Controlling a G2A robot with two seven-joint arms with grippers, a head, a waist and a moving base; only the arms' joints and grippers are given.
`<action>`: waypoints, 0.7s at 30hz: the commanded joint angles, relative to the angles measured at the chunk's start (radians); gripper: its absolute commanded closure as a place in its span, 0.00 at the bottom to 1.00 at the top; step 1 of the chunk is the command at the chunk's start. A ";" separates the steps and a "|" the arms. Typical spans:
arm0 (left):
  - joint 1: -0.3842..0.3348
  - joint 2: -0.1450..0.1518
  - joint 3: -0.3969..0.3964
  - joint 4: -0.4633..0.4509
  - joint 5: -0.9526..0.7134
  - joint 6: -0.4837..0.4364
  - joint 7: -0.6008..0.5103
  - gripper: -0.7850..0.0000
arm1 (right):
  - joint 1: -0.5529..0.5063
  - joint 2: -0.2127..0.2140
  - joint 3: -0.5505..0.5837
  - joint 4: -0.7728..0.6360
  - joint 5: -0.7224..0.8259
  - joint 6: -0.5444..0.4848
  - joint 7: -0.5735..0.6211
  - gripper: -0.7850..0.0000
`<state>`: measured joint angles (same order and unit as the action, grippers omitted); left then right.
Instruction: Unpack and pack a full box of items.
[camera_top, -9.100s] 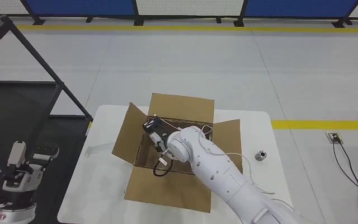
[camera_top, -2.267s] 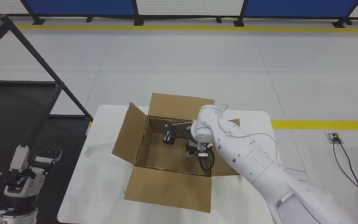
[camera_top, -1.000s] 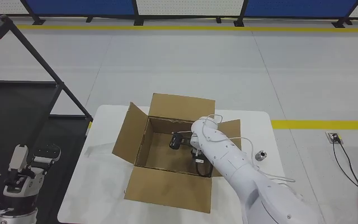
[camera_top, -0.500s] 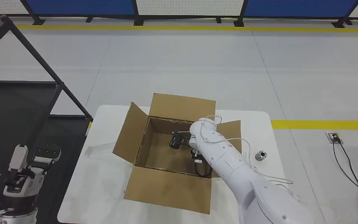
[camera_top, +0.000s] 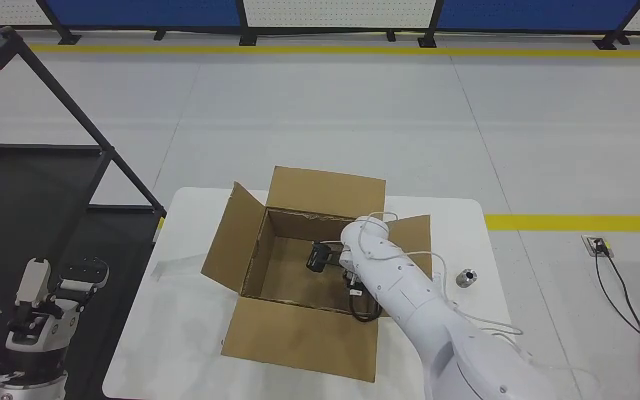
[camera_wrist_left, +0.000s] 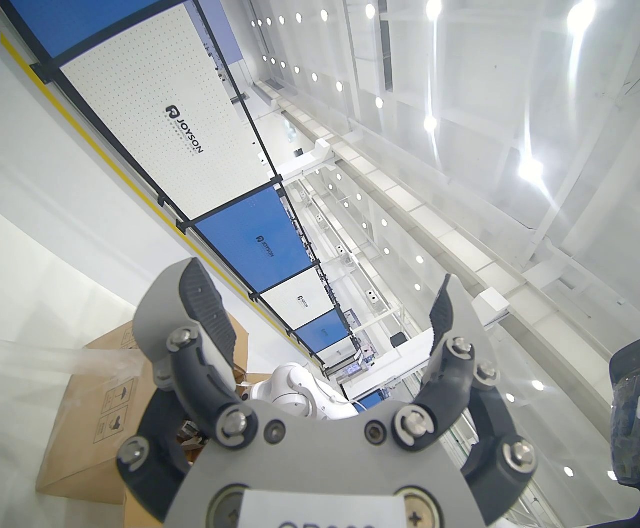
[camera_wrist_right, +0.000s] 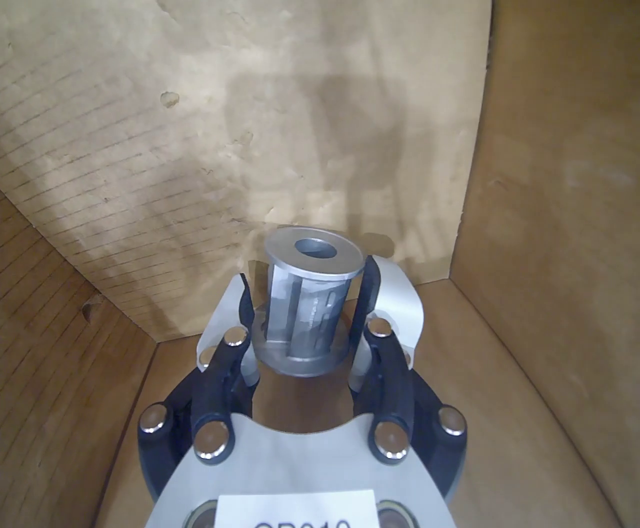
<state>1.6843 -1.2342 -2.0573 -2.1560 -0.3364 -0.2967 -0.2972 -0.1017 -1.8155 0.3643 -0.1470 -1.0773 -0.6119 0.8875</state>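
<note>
right wrist view: the right gripper (camera_wrist_right: 307, 280) sits deep in the cardboard box (camera_wrist_right: 150, 125), near a corner. its fingers (camera_wrist_right: 365, 295) are closing on the metal part (camera_wrist_right: 310, 310) but do not hold it yet, one pad on each side of the barrel. the part is a short slotted cylinder with a flange at each end and a bore through it.

handling, as judged: solid metal, rigid, heavy for its bulk, smooth and liable to slip; not fragile. take hold across the barrel between the flanges, which should stop it sliding out endwise.

whether the part rests on the box floor or hangs above it cannot be told.

top view: the arm covers the part and one side of the box floor. a second metal part (camera_top: 465, 277) stands on the table (camera_top: 460, 225) beside the box.

left wrist view: the left gripper (camera_wrist_left: 320, 285) points upward, fingers spread wide, holding nothing.
</note>
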 joint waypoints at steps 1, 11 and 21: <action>0.000 0.000 0.000 0.000 0.000 0.000 0.000 0.00 | 0.000 0.000 0.000 0.000 0.000 -0.001 0.000 0.45; 0.000 0.000 0.000 0.000 0.000 0.000 0.000 0.00 | 0.000 0.000 0.000 0.000 0.000 -0.001 0.000 1.00; 0.000 0.000 0.000 0.000 0.000 0.000 0.000 0.00 | 0.034 0.015 0.018 -0.009 0.015 -0.143 -0.110 1.00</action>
<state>1.6843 -1.2342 -2.0573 -2.1560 -0.3364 -0.2967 -0.2972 -0.0693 -1.8019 0.3825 -0.1525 -1.0599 -0.7415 0.7892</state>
